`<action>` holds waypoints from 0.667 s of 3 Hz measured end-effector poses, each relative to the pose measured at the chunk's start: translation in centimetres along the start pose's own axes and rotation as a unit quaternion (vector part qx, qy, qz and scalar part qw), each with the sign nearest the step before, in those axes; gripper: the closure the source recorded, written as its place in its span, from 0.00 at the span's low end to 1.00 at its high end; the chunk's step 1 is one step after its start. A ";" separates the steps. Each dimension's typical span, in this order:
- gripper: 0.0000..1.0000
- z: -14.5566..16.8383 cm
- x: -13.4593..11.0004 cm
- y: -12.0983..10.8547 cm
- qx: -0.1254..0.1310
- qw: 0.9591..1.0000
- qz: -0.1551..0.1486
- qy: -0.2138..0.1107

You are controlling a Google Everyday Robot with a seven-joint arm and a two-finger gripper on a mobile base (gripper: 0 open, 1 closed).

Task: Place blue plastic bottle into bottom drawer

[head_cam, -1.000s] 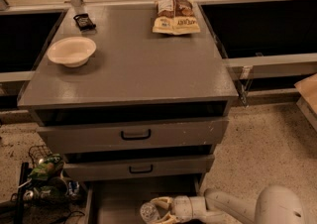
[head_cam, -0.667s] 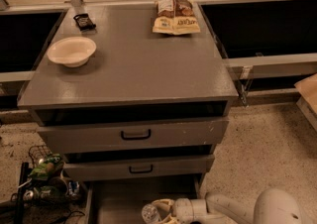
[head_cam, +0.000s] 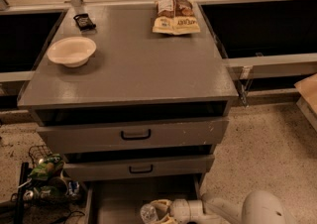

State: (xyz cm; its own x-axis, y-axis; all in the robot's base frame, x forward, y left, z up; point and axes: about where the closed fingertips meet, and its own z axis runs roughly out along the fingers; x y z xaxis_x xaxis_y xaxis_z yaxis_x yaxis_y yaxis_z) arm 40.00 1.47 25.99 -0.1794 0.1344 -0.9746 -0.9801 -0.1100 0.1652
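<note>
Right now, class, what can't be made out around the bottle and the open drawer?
Bottle: mostly covered by the gripper down at the bottom drawer, camera view.
Drawer's front: cut off by the picture's lower edge.
Whether the bottle touches the drawer floor: hidden by the gripper.
Small dark packet beside the bowl: too small to identify.

We log the gripper (head_cam: pixel 157 211) at 6 o'clock: smooth cream plastic, next to the clear, shiny plastic bottle (head_cam: pixel 148 213). Drawer (head_cam: pixel 116 200) and cabinet top (head_cam: pixel 138 69): matt grey paint, lightly scuffed. Bowl (head_cam: pixel 72 50), 10 o'clock: matt off-white. Snack bags (head_cam: pixel 176 16), 12 o'clock: glossy. Floor (head_cam: pixel 267 148): speckled stone look.
</note>
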 end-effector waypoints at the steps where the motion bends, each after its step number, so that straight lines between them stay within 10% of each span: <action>1: 1.00 0.0 0.0 0.0 0.000 1.000 0.000 0.000; 2: 0.84 0.0 0.0 0.0 0.000 1.000 0.000 0.000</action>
State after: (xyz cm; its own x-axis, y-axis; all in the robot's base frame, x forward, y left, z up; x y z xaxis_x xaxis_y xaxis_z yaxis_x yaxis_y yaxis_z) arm 40.00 1.48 25.99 -0.1794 0.1345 -0.9745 -0.9801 -0.1101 0.1653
